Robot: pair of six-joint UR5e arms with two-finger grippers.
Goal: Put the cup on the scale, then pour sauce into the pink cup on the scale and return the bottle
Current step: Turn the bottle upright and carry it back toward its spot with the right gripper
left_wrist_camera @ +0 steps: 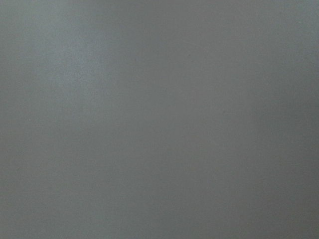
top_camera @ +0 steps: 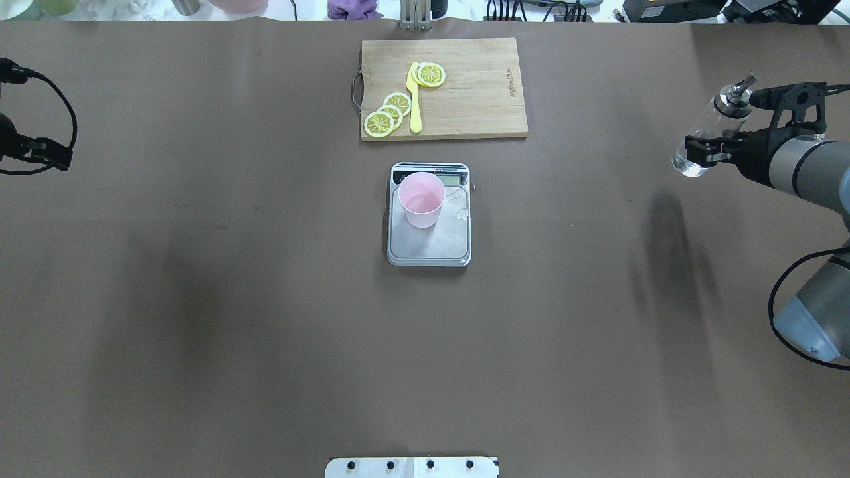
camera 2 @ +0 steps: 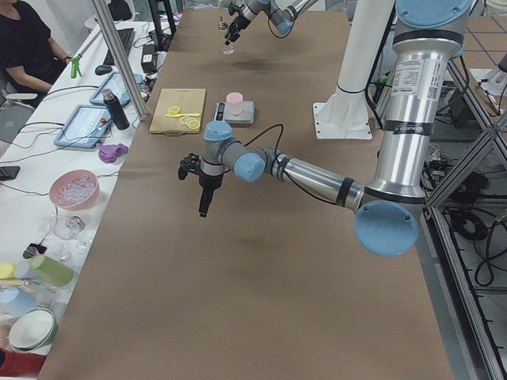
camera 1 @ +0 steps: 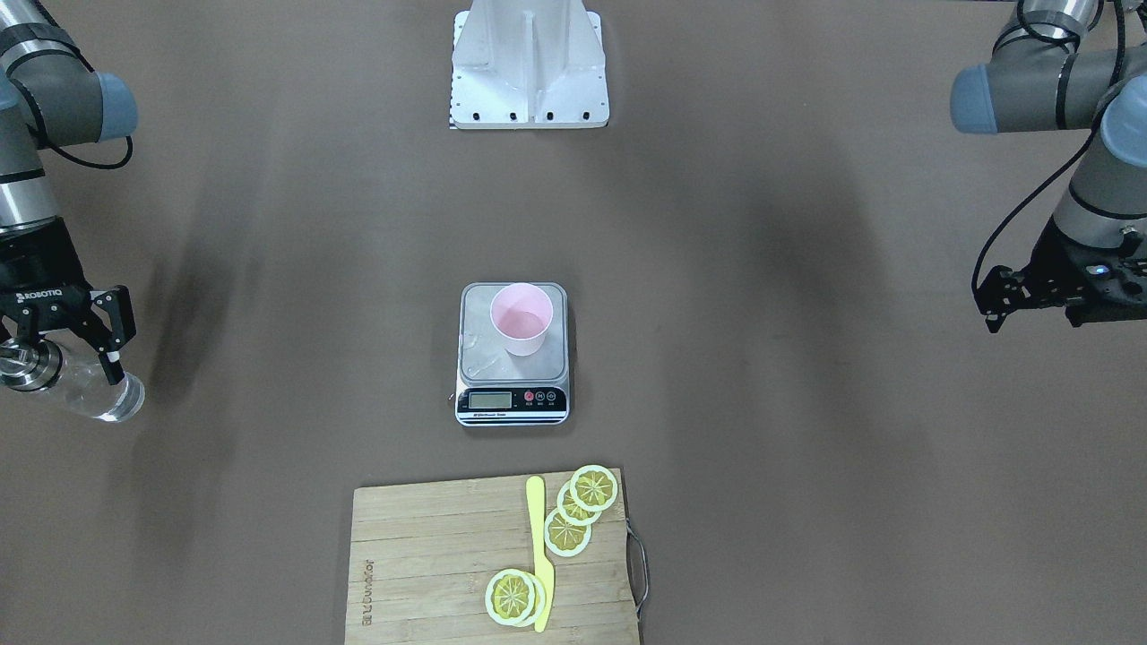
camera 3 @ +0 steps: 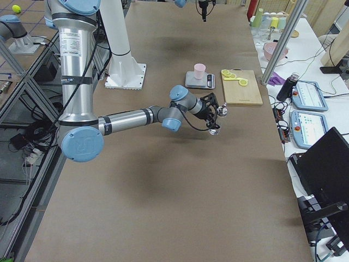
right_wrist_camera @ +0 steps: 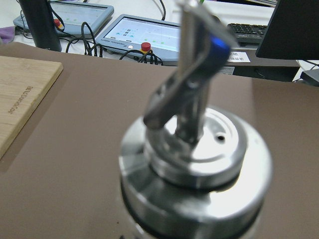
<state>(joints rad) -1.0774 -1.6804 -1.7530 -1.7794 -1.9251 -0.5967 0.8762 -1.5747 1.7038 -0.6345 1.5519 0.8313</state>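
**Glass bottle held far out on the right, pour apparently done**

Glass bottle [camera 1: 94, 392] sat clamped in the right gripper [top_camera: 725, 121] above the table's right side, tilted, spout aimed away from centre. It probably needed righting before set-down. Well apart, the cup [top_camera: 421, 199] stood on the scale [top_camera: 431, 249]. Farthest, the left gripper [camera 1: 993, 309] held nothing; it was wide open.

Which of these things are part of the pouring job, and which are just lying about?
Part of the job: pink cup, scale, glass bottle.
Lying about: wooden cutting board, lemon slices, yellow knife.
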